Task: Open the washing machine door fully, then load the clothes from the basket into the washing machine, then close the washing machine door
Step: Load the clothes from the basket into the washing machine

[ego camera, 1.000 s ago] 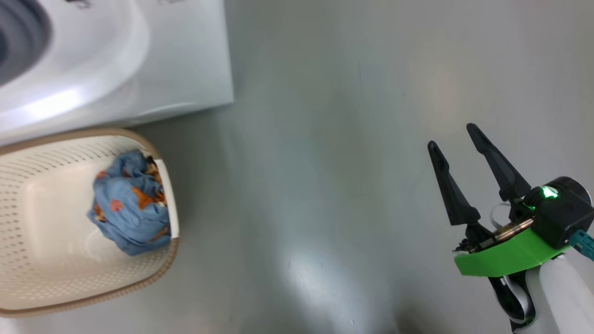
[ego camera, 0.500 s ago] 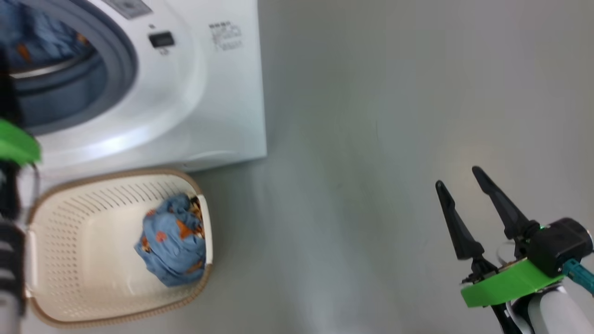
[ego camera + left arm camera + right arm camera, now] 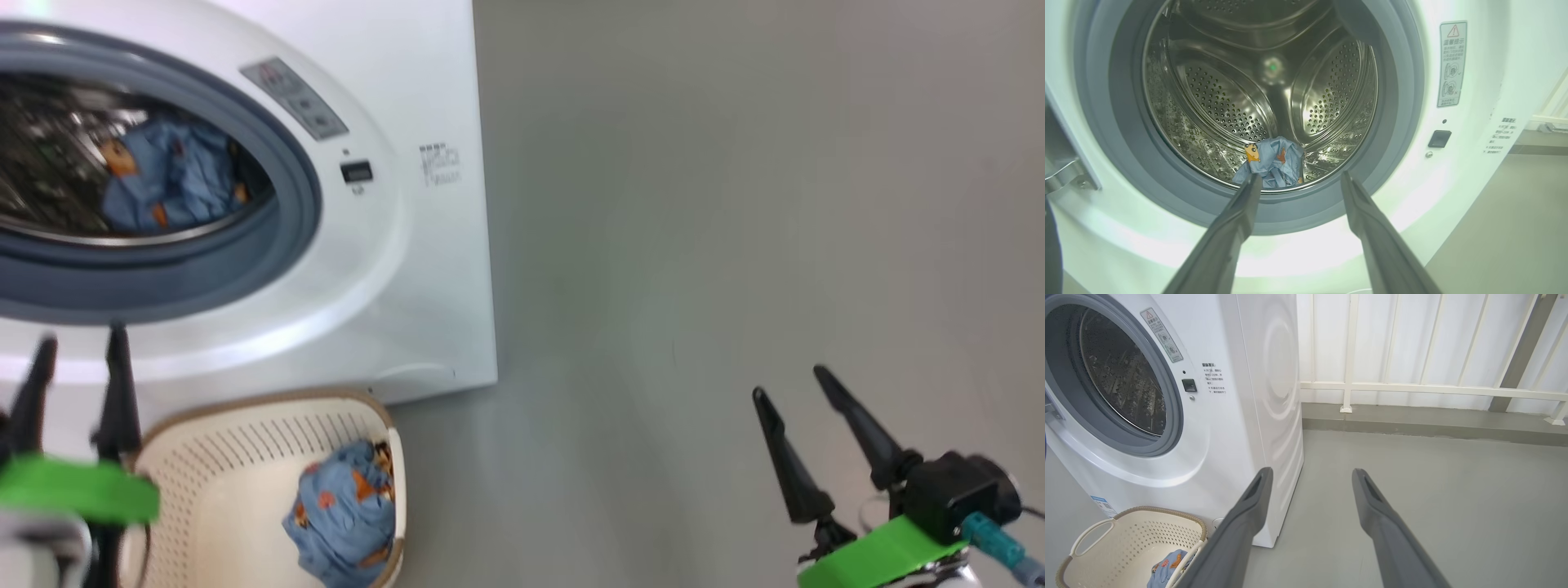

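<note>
In the basket [image 3: 245,433] below the washing machine [image 3: 424,269] lie the clothes [image 3: 347,523], likely a soft, light bundle against its right wall; pinch a raised fold from above. Your left end effector [image 3: 82,336] and right end effector [image 3: 789,384] both gape, empty. Mind the gasket [image 3: 302,212]; the floor [image 3: 694,245] rightward gives room.

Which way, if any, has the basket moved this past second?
No. The basket still sits below the washing machine front corner; the camera moved, not it.

Glossy perforated steel drum [image 3: 1257,94]; soft cloth clothes [image 3: 1274,163].
</note>
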Controlling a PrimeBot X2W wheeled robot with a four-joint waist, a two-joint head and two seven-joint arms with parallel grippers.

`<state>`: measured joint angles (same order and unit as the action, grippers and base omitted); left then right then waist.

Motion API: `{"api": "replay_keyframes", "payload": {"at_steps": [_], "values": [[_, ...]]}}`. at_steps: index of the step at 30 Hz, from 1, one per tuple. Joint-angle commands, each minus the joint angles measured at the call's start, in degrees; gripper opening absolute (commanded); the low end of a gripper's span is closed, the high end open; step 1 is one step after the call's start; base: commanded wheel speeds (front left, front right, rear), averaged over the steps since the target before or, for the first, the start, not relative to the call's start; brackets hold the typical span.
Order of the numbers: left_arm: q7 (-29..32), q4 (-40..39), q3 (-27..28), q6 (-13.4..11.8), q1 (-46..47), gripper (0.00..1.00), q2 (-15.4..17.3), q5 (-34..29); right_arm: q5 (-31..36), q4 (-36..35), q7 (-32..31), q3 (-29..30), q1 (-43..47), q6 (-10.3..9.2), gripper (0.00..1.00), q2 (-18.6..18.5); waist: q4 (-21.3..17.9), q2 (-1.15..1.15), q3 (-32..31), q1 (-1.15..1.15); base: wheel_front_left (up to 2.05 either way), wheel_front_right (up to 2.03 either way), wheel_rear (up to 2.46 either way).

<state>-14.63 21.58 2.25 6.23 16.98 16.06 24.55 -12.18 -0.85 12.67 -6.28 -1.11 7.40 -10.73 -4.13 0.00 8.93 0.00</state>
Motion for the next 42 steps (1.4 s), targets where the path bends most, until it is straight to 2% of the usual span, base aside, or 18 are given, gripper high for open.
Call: {"api": "replay_keyframes", "payload": {"at_steps": [1,9,19,27,31,42], "values": [[-0.4,-3.9,2.7,-0.5,-2.9,1.0,1.4,0.2,0.6,-1.6,-0.3,-1.2,1.0,0.09,1.0,0.1,0.3,0.0,-5.2,0.0,0.0,0.0,0.0],[-0.4,-13.3,5.8,-1.5,-15.4,1.0,-3.7,-0.3,1.1,-2.3,-1.5,-2.1,3.5,0.09,1.0,1.1,0.7,0.0,-8.5,0.0,0.0,0.0,0.0],[-0.4,-20.3,5.1,-0.6,-22.5,1.0,-9.9,-4.6,1.1,-3.3,-1.6,-1.9,5.2,0.09,1.0,2.4,0.5,0.0,-10.2,0.0,0.0,0.0,0.0],[-0.4,-22.4,4.3,0.6,-25.0,1.0,-11.2,-7.4,1.2,-2.8,-1.0,-2.1,5.5,0.09,1.0,3.2,-0.6,0.0,-10.4,0.0,0.0,0.0,0.0],[-0.4,-23.1,2.7,1.0,-26.1,1.0,-10.7,-9.3,1.8,-2.8,-0.6,-1.6,5.3,0.09,1.0,3.4,-0.9,0.0,-10.4,0.0,0.0,0.0,0.0],[-0.4,-23.7,3.3,1.2,-26.4,1.0,-11.8,-9.3,2.3,-2.8,-0.4,-0.6,5.4,0.09,1.0,3.9,-0.6,0.0,-10.4,0.0,0.0,0.0,0.0]]}}
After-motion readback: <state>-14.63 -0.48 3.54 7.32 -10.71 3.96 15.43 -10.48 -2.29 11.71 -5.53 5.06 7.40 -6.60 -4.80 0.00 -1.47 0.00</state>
